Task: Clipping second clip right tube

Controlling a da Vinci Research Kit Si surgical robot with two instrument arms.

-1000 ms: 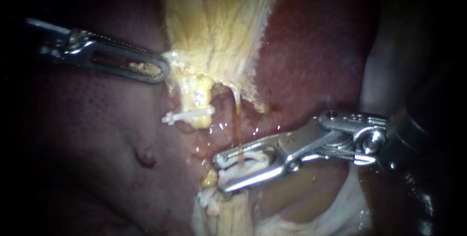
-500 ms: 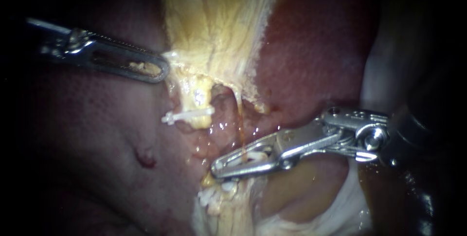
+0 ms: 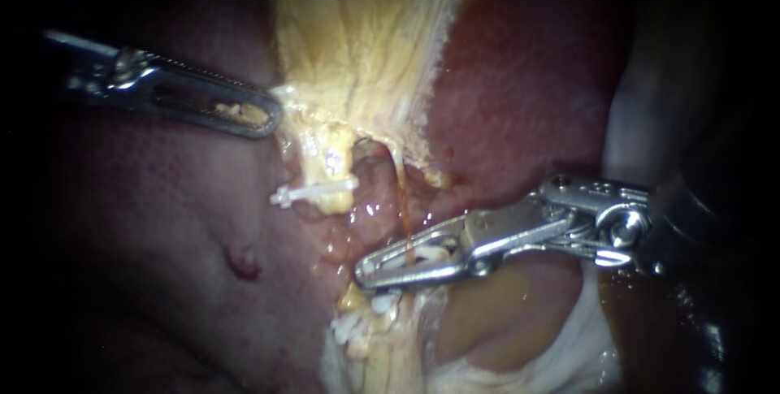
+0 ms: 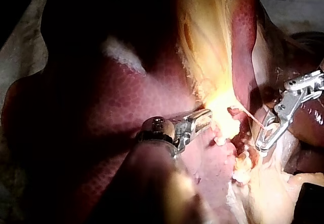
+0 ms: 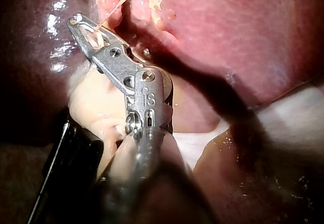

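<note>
Amber and thread-thin, the right tube [image 3: 401, 199] stretches taut below the gallbladder [image 3: 366, 45], likely fragile. Our right instrument [image 3: 364, 272] clamps its jaws on a white clip [image 3: 426, 253] around it, so we shouldn't tug.

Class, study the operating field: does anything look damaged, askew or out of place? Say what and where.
A small dark-red pit mars the liver, left of the right instrument, whose jaws are shut on a clip at the thin right tube. Otherwise nothing stands out.
</note>
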